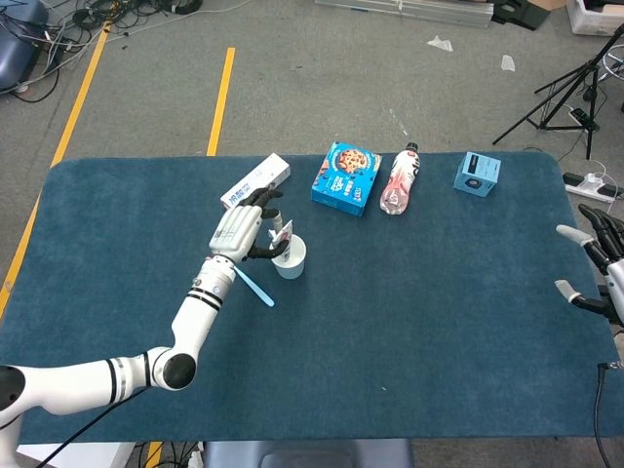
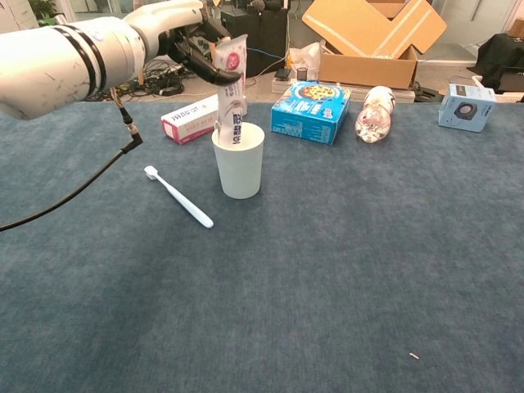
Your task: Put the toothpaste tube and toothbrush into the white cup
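Note:
The white cup stands upright on the blue table left of centre. My left hand holds the toothpaste tube by its upper end. The tube stands upright with its lower end inside the cup. A light-blue toothbrush lies flat on the cloth just left of the cup, touching nothing. My right hand hovers at the table's far right edge with fingers spread and nothing in it.
Along the far edge lie a white and red box, a blue cookie box, a plastic bottle on its side and a small blue box. Cardboard boxes stand behind the table.

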`<control>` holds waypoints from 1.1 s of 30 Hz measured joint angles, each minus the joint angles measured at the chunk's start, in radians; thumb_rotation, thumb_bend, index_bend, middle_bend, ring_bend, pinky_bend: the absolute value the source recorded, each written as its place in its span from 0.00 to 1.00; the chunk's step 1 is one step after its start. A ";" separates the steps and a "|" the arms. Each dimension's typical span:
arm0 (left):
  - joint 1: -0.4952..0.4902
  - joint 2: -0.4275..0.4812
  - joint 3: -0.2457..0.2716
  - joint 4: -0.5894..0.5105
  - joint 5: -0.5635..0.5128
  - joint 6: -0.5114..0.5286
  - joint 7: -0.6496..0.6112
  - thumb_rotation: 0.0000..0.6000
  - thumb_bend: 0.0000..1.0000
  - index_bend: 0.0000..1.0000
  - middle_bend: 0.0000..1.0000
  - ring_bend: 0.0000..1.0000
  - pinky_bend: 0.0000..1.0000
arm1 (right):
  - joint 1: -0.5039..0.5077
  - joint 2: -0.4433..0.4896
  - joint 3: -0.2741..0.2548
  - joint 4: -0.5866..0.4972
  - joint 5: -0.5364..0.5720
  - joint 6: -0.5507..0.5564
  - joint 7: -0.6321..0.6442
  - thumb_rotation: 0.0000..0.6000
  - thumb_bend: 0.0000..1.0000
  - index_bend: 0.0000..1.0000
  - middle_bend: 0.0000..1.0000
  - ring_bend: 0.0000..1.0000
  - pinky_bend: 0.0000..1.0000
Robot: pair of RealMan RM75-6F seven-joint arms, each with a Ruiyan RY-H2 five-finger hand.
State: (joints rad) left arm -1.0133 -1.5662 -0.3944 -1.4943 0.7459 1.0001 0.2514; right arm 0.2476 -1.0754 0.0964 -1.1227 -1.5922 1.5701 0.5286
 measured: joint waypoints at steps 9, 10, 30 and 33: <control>-0.001 -0.035 0.011 0.055 0.000 -0.035 -0.023 1.00 0.66 0.90 0.17 0.09 0.19 | -0.009 -0.003 0.004 0.016 0.014 -0.006 0.008 1.00 0.20 0.23 0.00 0.00 0.13; -0.002 -0.040 0.012 0.064 -0.001 -0.040 -0.026 1.00 0.66 0.90 0.17 0.09 0.19 | -0.010 -0.004 0.004 0.019 0.016 -0.007 0.010 1.00 0.20 0.23 0.00 0.00 0.13; -0.003 -0.108 0.018 0.209 -0.010 -0.127 -0.087 1.00 0.66 0.88 0.17 0.09 0.19 | -0.021 -0.026 0.006 0.077 0.032 -0.025 0.051 1.00 0.20 0.23 0.00 0.00 0.13; -0.004 -0.117 0.017 0.225 -0.013 -0.135 -0.090 1.00 0.66 0.87 0.17 0.09 0.19 | -0.021 -0.029 0.007 0.081 0.032 -0.026 0.054 1.00 0.20 0.23 0.00 0.00 0.13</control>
State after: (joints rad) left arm -1.0175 -1.6828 -0.3770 -1.2697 0.7331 0.8649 0.1614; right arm 0.2268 -1.1046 0.1031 -1.0414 -1.5599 1.5440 0.5825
